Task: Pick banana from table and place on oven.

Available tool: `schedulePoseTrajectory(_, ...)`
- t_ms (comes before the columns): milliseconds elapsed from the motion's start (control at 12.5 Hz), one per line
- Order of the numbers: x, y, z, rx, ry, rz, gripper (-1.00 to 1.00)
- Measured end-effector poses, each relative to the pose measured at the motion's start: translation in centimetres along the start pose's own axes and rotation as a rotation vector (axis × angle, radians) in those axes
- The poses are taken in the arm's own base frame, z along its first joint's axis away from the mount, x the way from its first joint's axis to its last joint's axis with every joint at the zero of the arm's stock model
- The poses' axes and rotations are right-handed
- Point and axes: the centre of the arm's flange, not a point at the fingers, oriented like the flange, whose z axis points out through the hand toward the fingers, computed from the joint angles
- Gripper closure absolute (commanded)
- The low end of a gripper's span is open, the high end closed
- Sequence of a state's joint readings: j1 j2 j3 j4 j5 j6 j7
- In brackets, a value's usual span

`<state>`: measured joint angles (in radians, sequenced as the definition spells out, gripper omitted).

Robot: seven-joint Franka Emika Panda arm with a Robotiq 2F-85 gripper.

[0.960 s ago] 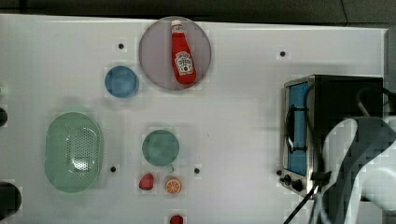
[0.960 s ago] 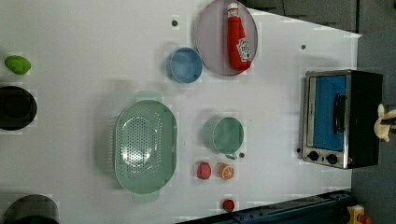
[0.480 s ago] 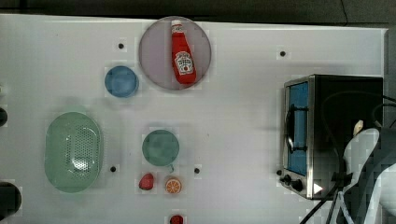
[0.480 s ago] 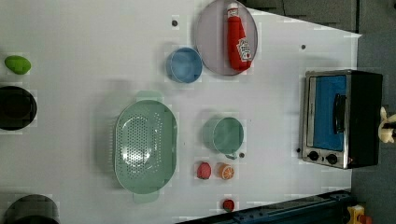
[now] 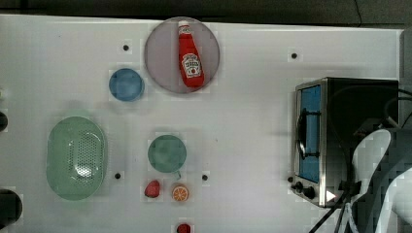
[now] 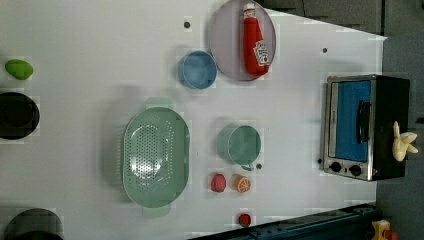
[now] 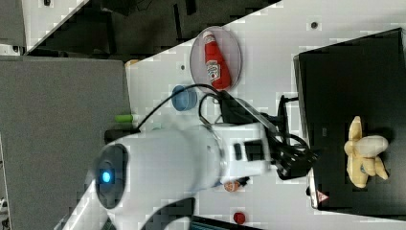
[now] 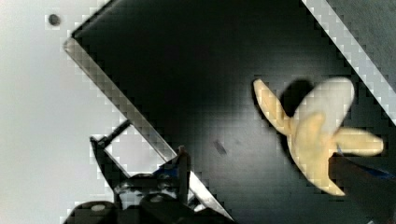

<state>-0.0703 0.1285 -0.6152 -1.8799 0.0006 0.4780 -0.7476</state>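
The pale-yellow banana (image 6: 402,142) lies on the black top of the oven (image 6: 389,110), near the edge away from the glass door. It rests peeled-looking on the oven (image 7: 344,91) in the right view (image 7: 364,151). In the wrist view my gripper (image 8: 259,161) is open above the oven top (image 8: 187,70), and the banana (image 8: 317,140) sits just beside one finger (image 8: 359,182), free of both. My white arm (image 5: 384,170) covers the oven's (image 5: 357,107) corner in the top view and hides the banana there.
On the white table (image 5: 252,121) stand a grey plate (image 5: 160,63) with a ketchup bottle (image 5: 190,57), a blue bowl (image 5: 126,84), a green colander (image 5: 76,158), a teal cup (image 5: 167,154), a strawberry (image 5: 152,189) and an orange slice (image 5: 180,193). Cables (image 5: 340,213) hang by the oven.
In the top view my arm has drawn back toward the top view's right and lower edge, uncovering more of the oven top. The banana stays on the oven.
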Motion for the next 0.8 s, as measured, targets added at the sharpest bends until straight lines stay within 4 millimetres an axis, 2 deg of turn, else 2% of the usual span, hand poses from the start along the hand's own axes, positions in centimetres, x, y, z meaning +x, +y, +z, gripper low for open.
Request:
schedulePoseTrajectory(160,0.0,-1.4,-1.1,-0.008,0.006,-0.037,-1.00)
schedulePoseTrajectory(320,-1.8,-3.2,-2.6,0.018,-0.073,-0.044,-1.00)
schedulePoseTrajectory(400,-2.9,-4.6,-4.2,0.037,-0.090,-0.020,-1.00)
schedulePoseTrajectory(640,-8.0,-11.2,-10.7,0.061,-0.140,0.046,-1.00)
schedulePoseTrajectory(800,-12.2,-16.9,-15.6,0.068,-0.088,0.078,-1.00)
